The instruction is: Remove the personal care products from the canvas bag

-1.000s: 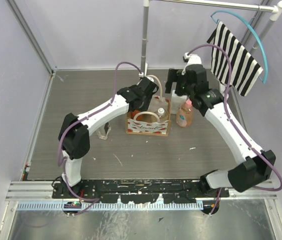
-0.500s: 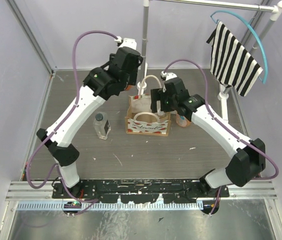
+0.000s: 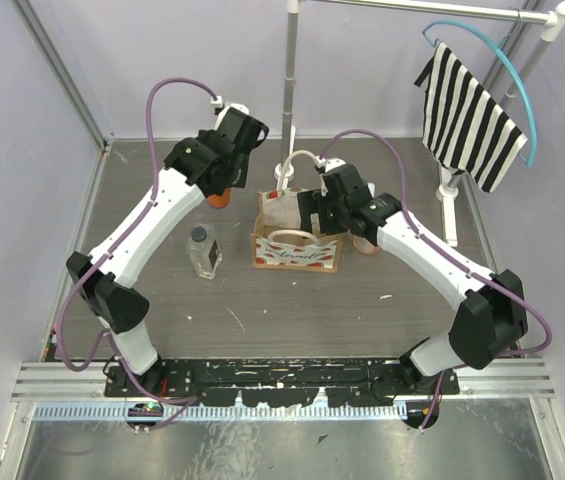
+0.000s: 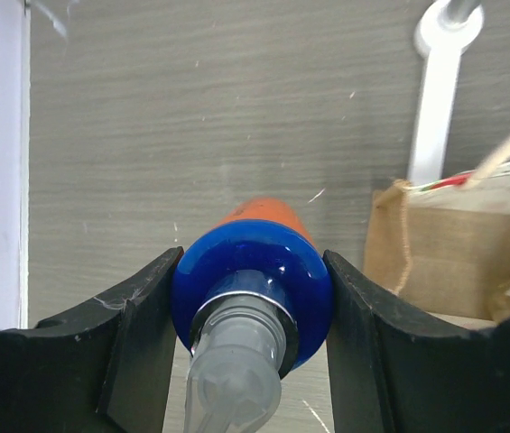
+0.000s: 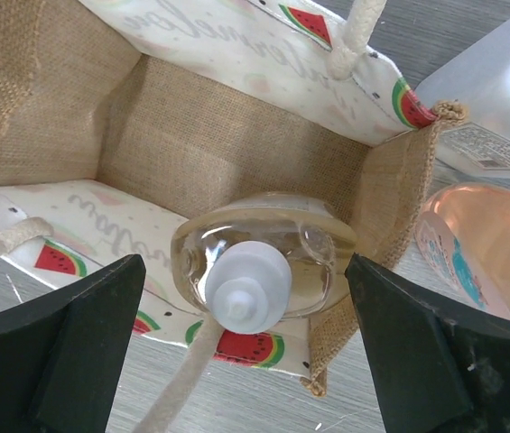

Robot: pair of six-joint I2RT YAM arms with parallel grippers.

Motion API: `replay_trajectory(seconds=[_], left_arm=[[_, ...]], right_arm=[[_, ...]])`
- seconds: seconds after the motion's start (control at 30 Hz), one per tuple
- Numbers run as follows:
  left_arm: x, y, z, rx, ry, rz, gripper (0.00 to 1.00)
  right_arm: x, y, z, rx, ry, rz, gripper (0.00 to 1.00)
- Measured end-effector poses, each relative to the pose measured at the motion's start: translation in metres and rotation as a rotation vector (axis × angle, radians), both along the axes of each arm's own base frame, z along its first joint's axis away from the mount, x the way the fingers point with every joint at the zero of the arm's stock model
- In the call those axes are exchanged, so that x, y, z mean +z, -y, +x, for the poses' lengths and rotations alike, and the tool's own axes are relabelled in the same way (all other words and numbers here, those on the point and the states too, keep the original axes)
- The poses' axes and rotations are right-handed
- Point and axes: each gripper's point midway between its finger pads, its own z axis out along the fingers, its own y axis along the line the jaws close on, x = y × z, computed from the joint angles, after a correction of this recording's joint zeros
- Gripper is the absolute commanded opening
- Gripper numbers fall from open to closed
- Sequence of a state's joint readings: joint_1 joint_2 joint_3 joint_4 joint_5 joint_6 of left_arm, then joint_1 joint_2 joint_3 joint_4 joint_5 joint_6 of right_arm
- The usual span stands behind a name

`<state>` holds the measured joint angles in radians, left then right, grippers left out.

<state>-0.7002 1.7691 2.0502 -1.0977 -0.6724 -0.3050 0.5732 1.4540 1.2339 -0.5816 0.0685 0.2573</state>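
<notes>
The canvas bag stands upright at mid-table, mouth open. My left gripper is to the left of the bag, shut on the blue cap of an orange bottle that hangs above the table. My right gripper is open above the bag, one jaw on each side of a clear white-capped bottle standing inside it. A clear square bottle with a dark cap stands left of the bag. A peach bottle and a translucent white bottle are outside the bag on its right.
A black-and-white striped cloth hangs on a blue hanger at the back right. A rack pole rises just behind the bag, and its white foot lies on the table. Purple walls close in the left and back.
My left gripper lifted the blue-capped orange bottle out of the bag and carried it to the bag's left. My right gripper moved down over the bag's mouth.
</notes>
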Motion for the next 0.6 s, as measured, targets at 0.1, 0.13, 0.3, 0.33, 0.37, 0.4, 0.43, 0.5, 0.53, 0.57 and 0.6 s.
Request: replay_trajectory(seconds=[0.1, 0.13, 0.3, 0.33, 0.37, 0.4, 0.43, 0.5, 0.53, 0.57, 0.6], left_arm=[[-0.027, -0.015, 0.002, 0.036, -0.062, 0.007, 0.13], [-0.037, -0.020, 0.001, 0.048, -0.082, 0.008, 0.13], [-0.072, -0.036, -0.003, 0.078, -0.145, 0.016, 0.12], [-0.077, -0.036, -0.004, 0.079, -0.150, 0.014, 0.12], [-0.081, -0.037, -0.004, 0.081, -0.155, 0.011, 0.12], [-0.084, -0.038, -0.004, 0.082, -0.156, 0.009, 0.12], [-0.088, -0.038, -0.004, 0.083, -0.159, 0.006, 0.12], [-0.096, -0.040, -0.004, 0.088, -0.166, 0.005, 0.12], [-0.100, -0.041, -0.003, 0.091, -0.170, 0.006, 0.12], [-0.104, -0.043, -0.003, 0.095, -0.173, 0.007, 0.12], [-0.107, -0.044, -0.003, 0.098, -0.176, 0.008, 0.12]], right_arm=[[-0.005, 0.002, 0.002, 0.001, -0.002, -0.021, 1.00], [-0.007, 0.002, 0.003, 0.001, -0.005, -0.030, 1.00], [-0.019, 0.003, 0.008, -0.005, -0.016, -0.064, 1.00], [-0.019, 0.003, 0.008, -0.003, -0.016, -0.066, 1.00], [-0.020, 0.002, 0.008, -0.002, -0.016, -0.069, 1.00], [-0.020, 0.001, 0.008, 0.001, -0.016, -0.073, 1.00], [-0.020, 0.000, 0.009, 0.005, -0.014, -0.077, 1.00], [-0.020, -0.002, 0.011, 0.010, -0.011, -0.083, 1.00], [-0.020, -0.004, 0.012, 0.013, -0.008, -0.087, 1.00], [-0.020, -0.005, 0.014, 0.015, -0.006, -0.090, 1.00], [-0.020, -0.007, 0.015, 0.017, -0.004, -0.093, 1.00]])
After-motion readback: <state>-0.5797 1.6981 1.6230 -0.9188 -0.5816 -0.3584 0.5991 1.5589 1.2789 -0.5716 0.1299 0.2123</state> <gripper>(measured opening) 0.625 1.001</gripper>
